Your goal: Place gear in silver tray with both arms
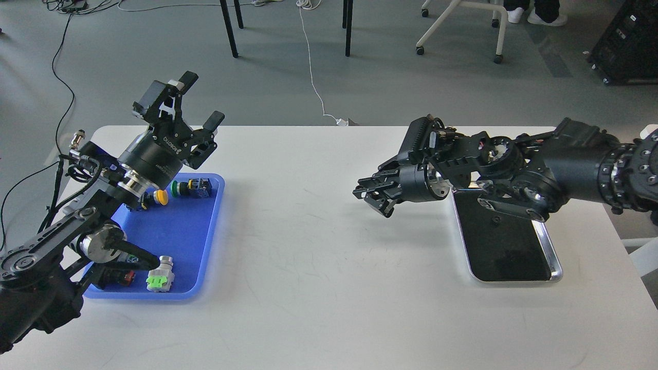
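Observation:
The silver tray (556, 271) lies on the right of the white table, its dark mirror-like inside mostly uncovered. My right gripper (371, 201) hovers just left of the tray's far left corner, pointing left, fingers nearly closed and nothing seen between them. My right arm crosses over the tray's far end. My left gripper (199, 101) is open and empty, raised above the far end of the blue tray (205, 241). I cannot make out a gear; a small dark spot (495, 221) shows inside the silver tray, too small to identify.
The blue tray holds a yellow push button (160, 197), a green button with a black body (191, 187), a silver and green part (159, 276) and a red and black part (119, 276). Chair legs and cables lie on the floor beyond the table.

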`<action>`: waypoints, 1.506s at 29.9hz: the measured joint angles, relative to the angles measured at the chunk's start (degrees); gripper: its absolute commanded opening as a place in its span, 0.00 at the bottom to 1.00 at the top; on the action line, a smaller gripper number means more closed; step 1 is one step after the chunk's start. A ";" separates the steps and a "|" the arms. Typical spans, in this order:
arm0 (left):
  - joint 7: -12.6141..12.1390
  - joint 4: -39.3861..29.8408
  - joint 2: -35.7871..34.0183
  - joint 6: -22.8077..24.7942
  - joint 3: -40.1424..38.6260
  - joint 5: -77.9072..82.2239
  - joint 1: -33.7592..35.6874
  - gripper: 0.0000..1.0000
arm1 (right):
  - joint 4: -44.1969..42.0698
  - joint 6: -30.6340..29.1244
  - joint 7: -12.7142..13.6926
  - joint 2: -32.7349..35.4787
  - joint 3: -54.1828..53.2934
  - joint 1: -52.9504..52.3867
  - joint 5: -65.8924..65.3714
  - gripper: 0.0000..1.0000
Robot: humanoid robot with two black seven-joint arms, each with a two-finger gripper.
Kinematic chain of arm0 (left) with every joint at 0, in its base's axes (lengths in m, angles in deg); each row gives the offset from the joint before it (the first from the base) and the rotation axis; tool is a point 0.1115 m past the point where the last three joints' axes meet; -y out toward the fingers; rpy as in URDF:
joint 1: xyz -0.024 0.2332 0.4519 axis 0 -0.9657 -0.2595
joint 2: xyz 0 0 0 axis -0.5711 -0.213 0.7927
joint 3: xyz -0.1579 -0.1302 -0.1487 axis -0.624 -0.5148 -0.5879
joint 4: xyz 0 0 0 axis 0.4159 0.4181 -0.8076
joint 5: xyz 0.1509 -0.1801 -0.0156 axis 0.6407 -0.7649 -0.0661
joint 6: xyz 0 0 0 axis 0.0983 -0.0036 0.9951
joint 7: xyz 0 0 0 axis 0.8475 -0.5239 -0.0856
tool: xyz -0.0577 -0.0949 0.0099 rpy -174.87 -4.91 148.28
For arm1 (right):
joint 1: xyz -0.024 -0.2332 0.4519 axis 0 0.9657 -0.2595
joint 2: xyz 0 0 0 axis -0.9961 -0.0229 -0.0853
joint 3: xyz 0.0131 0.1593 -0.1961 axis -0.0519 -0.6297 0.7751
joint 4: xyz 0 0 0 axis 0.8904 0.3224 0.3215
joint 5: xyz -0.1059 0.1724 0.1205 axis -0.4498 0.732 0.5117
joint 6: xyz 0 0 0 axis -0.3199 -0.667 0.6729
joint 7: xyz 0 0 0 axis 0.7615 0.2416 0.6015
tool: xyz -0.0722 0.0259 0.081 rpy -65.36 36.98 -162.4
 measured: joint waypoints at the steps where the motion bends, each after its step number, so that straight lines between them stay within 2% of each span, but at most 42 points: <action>1: 0.00 0.00 0.17 0.00 0.04 0.00 0.00 0.98 | 0.93 0.00 0.01 2.57 0.09 0.03 -0.96 0.16; 7: 0.00 0.00 0.86 0.00 0.23 0.05 0.00 0.99 | 6.19 0.00 0.00 16.10 0.18 1.09 -5.68 0.17; 12: 0.00 -0.05 1.76 1.15 0.10 0.10 0.00 0.99 | 7.28 0.00 0.01 23.38 0.22 3.57 -10.28 0.17; 17: 0.00 -0.35 2.19 1.39 0.02 0.10 -0.02 0.98 | 7.33 0.04 0.00 26.25 0.21 6.79 -11.21 0.18; 23: 0.00 -0.52 2.18 1.41 -0.15 0.10 -0.02 0.99 | 7.20 0.04 0.00 27.25 0.11 10.30 -11.26 0.25; 24: 0.00 -0.55 2.18 1.41 -0.16 0.10 -0.02 0.98 | 7.19 0.04 -0.01 27.24 0.02 10.58 -11.25 0.28; 26: 0.00 -0.59 2.15 1.41 -0.17 0.10 -0.02 0.99 | 7.09 0.04 -0.01 26.86 -0.22 10.97 -11.24 0.41; 30: 0.00 -0.65 2.01 1.41 -0.23 0.10 -0.02 0.98 | 6.99 0.08 -0.01 25.98 -0.51 11.05 -11.03 0.72; 32: 0.00 -0.74 1.98 1.41 -0.25 0.10 -0.02 0.98 | 6.98 0.10 -0.01 25.87 -0.60 11.06 -10.92 0.93; 40: 0.00 -0.78 1.83 1.41 -0.25 0.09 -0.02 0.99 | 7.38 0.19 -0.01 27.41 -5.40 10.64 -10.13 0.96; 45: 0.00 -0.87 1.66 1.41 -0.25 0.09 -0.02 0.99 | 7.48 0.08 0.00 28.15 -15.02 10.63 -5.66 0.96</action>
